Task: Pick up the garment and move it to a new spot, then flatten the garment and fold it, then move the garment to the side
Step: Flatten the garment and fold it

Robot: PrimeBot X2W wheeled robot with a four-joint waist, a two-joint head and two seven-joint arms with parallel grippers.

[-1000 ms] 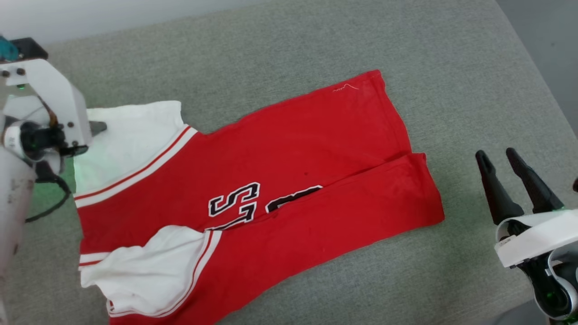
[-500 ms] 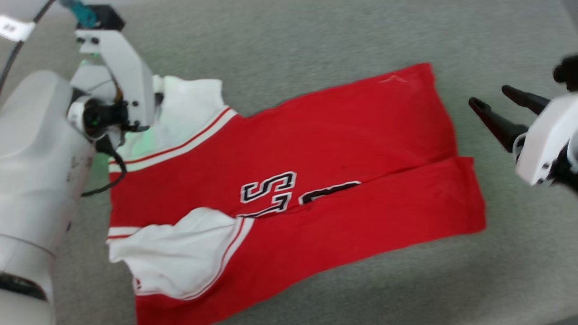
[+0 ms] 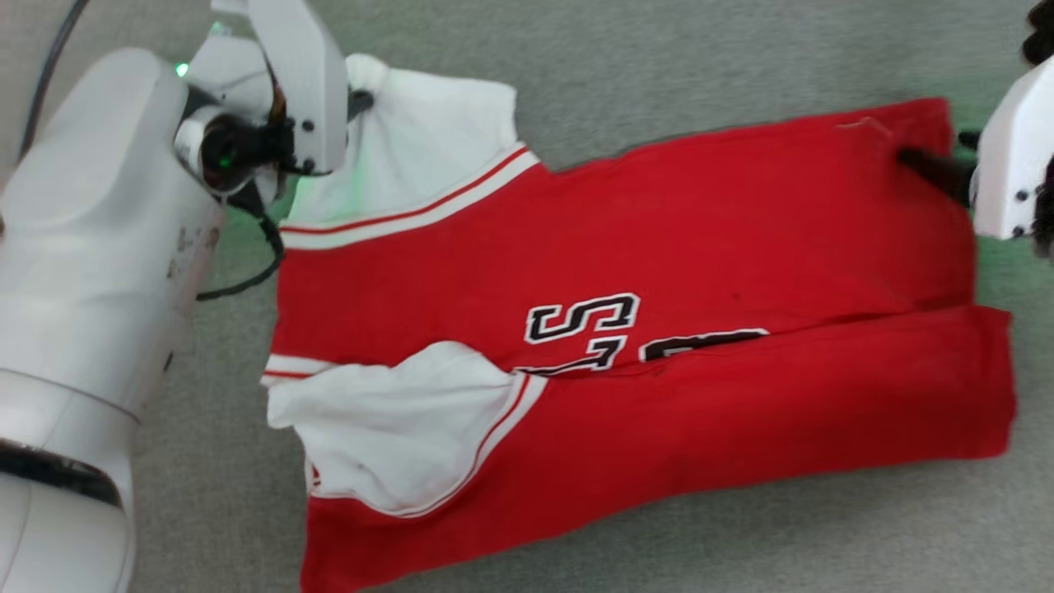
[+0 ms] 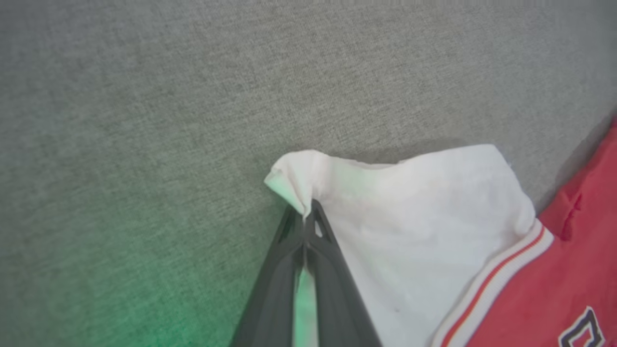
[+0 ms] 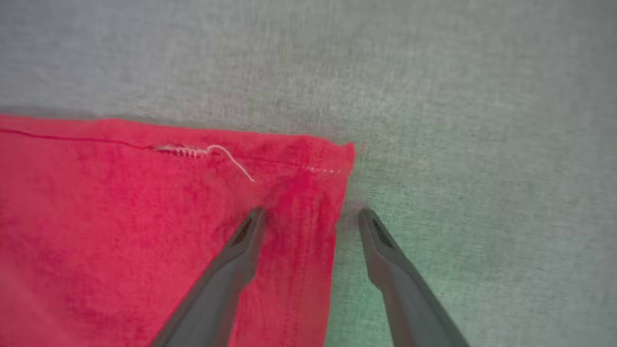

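Garment point(image 3: 659, 247), soft red shirt w/ white sleeves and striped trim, lies spread across the grey woven fabric surface point(image 3: 659, 66), long bottom edge folded up over the black-and-white lettering point(image 3: 585, 321). At far left, left gripper point(image 4: 306, 212) is clamped tight on the corner of the upper white sleeve point(image 3: 428, 140), corner lifted slightly. Lower white sleeve point(image 3: 395, 428) lies folded onto the red front. At far right, right gripper point(image 5: 312, 212) is spread wide, straddling the red hem corner: one finger on cloth, the other over the grey surface, nothing held.

White forearm point(image 3: 90, 247), black cable point(image 3: 247, 285).
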